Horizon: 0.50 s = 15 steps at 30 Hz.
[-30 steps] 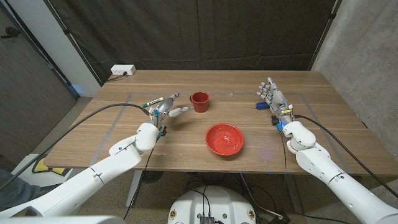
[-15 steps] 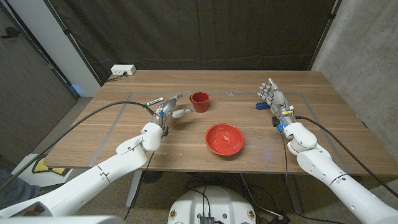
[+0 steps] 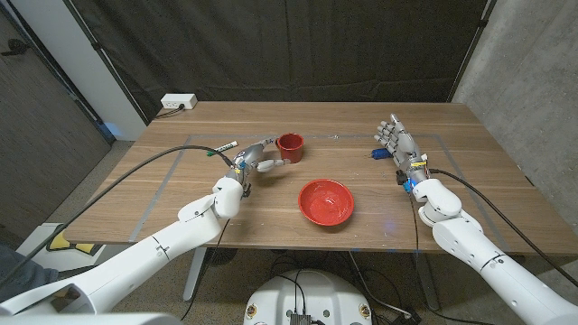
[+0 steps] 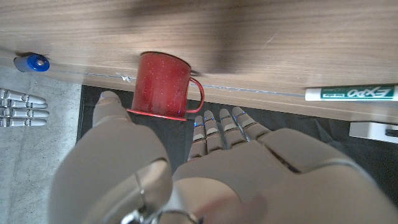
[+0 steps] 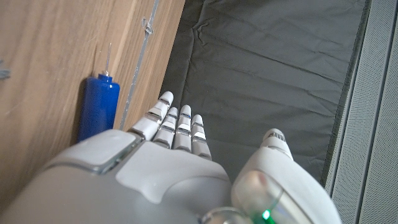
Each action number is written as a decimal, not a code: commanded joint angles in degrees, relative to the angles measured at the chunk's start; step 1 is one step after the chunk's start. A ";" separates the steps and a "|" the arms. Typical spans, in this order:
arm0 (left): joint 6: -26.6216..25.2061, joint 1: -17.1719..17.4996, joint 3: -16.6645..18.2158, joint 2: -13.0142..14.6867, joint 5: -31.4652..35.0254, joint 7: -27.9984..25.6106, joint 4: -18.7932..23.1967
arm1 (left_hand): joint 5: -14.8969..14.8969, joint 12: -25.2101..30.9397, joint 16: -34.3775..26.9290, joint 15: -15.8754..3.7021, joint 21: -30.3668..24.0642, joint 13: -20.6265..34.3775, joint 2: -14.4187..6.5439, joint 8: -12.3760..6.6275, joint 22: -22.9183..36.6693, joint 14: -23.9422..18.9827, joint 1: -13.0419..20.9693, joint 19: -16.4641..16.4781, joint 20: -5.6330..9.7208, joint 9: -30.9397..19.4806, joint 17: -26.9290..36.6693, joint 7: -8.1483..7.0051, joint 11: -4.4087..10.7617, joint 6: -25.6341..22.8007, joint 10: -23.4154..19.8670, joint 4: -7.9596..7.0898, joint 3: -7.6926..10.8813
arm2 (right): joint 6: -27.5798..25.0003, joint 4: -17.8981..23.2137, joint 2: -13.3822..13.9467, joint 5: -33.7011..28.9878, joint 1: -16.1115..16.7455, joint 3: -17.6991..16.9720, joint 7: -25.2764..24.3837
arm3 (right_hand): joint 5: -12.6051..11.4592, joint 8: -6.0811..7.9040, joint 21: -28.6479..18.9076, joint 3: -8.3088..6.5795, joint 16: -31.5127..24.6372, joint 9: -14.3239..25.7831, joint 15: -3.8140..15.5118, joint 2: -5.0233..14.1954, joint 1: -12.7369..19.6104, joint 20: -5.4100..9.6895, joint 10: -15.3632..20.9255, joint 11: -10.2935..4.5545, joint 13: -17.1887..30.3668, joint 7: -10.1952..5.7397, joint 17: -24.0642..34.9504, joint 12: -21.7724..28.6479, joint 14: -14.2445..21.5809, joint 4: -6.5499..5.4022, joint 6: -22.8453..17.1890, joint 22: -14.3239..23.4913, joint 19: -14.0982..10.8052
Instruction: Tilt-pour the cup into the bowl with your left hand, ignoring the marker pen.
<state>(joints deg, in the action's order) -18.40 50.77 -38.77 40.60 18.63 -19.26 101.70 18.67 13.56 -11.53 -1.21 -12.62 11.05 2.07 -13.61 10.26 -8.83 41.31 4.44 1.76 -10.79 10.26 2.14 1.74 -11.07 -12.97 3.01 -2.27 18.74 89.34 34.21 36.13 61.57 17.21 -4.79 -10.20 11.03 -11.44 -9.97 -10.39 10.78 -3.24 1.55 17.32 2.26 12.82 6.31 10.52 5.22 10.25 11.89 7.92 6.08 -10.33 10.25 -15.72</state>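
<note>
A red enamel cup (image 3: 290, 146) with a handle stands upright on the far middle of the table; the left wrist view shows it as the cup (image 4: 162, 84), handle turned toward the marker. Just left of the cup, my left hand (image 3: 256, 157) has its fingers spread with nothing between them; its fingers (image 4: 219, 129) reach toward the handle side, a small gap left. The red bowl (image 3: 326, 201) sits nearer the front, to the right of that hand. A green-capped white marker pen (image 3: 220, 147) lies behind the left hand. My right hand (image 3: 398, 144) stands open at the far right.
A small blue cylinder (image 3: 379, 153) lies beside the right hand, also seen as the blue cylinder (image 5: 98, 106). Thin tape lines (image 3: 172, 169) mark a rectangle on the wooden table. A white power strip (image 3: 178, 103) sits on the far left corner.
My left hand has slid right and forward along the table, from beside the marker to right next to the cup. The right hand, cup and bowl stay put.
</note>
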 commanded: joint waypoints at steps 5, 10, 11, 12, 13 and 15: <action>0.52 -2.11 -1.83 -1.95 0.70 1.41 -3.09 | 0.10 0.24 -0.46 -0.07 -0.17 0.19 -0.57 -0.53 0.20 -0.62 0.15 0.80 -0.06 -0.16 0.29 0.01 -0.05 -0.78 -0.43 0.12 -0.01 | 0.07 0.80 0.57 0.24 1.14 -0.71 -0.31 | -0.38 0.24 -0.09 0.23 -0.22 0.12 -0.01 0.11 0.01 -0.23 0.58 -0.10 0.19 -0.04 0.14 0.42 0.62 0.06 -0.39 0.21 -0.28; -0.08 -1.92 -2.02 -2.04 0.25 1.86 -3.53 | 0.09 0.16 -0.39 -0.06 -0.11 0.19 -0.65 -0.47 0.20 -0.67 0.20 0.78 -0.12 -0.16 0.28 -0.07 0.03 -0.90 -0.47 0.11 -0.04 | 0.06 0.72 0.52 0.29 1.30 -0.73 -0.37 | -0.38 0.24 -0.08 0.23 -0.22 0.12 0.00 0.15 0.00 -0.28 0.58 -0.06 0.19 -0.07 0.15 0.41 0.62 0.05 -0.40 0.21 -0.27; -0.13 -1.94 -2.07 -2.01 0.20 1.95 -3.64 | 0.09 0.16 -0.38 -0.06 -0.10 0.19 -0.67 -0.46 0.20 -0.67 0.20 0.78 -0.14 -0.16 0.28 -0.04 0.05 -0.90 -0.49 0.10 -0.04 | 0.07 0.68 0.46 0.30 1.32 -0.74 -0.43 | -0.38 0.23 -0.09 0.23 -0.22 0.12 -0.02 0.16 0.00 -0.27 0.61 -0.01 0.19 -0.07 0.15 0.42 0.63 0.05 -0.39 0.21 -0.28; -0.20 -1.99 -2.11 -2.00 0.18 1.99 -3.78 | 0.09 0.13 -0.36 -0.07 -0.09 0.19 -0.68 -0.45 0.20 -0.67 0.20 0.77 -0.14 -0.16 0.28 -0.06 0.05 -0.92 -0.47 0.09 -0.05 | 0.12 0.60 0.38 0.33 1.33 -0.75 -0.47 | -0.38 0.22 -0.08 0.23 -0.22 0.12 -0.04 0.17 0.00 -0.29 0.59 -0.10 0.19 -0.11 0.15 0.41 0.63 0.05 -0.37 0.21 -0.27; -0.20 -2.05 -2.11 -2.00 0.10 2.04 -3.90 | 0.08 0.10 -0.35 -0.07 -0.09 0.19 -0.70 -0.43 0.20 -0.69 0.21 0.80 -0.09 -0.16 0.29 -0.07 0.05 -0.93 -0.45 0.09 -0.06 | 0.15 0.54 0.30 0.37 1.33 -0.75 -0.48 | -0.38 0.22 -0.08 0.24 -0.22 0.12 -0.03 0.17 -0.01 -0.30 0.61 -0.10 0.19 -0.11 0.15 0.42 0.63 0.05 -0.36 0.21 -0.27; -0.07 -2.23 -2.11 -1.95 0.04 2.05 -4.16 | 0.08 0.09 -0.33 -0.06 -0.05 0.19 -0.74 -0.41 0.20 -0.71 0.21 0.76 -0.14 -0.16 0.29 -0.08 0.02 -0.99 -0.50 0.07 -0.08 | 0.22 0.48 0.18 0.33 1.33 -0.72 -0.59 | -0.38 0.23 -0.08 0.25 -0.22 0.12 -0.03 0.17 -0.02 -0.32 0.63 -0.06 0.19 -0.09 0.15 0.43 0.64 0.05 -0.39 0.21 -0.27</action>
<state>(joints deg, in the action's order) -17.91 49.10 -40.36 38.95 19.12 -17.97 98.88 18.67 13.56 -11.53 -1.02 -12.62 11.05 1.15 -13.87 10.26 -9.01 41.17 4.92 1.63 -10.79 10.26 2.07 1.74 -11.60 -12.97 3.00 -2.27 18.80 89.94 34.63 36.34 62.57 16.62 -5.05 -10.19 11.03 -11.44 -9.97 -10.39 10.78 -3.24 1.55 17.32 2.26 12.82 6.31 10.52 5.22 10.25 11.89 7.92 6.08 -10.33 10.25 -15.72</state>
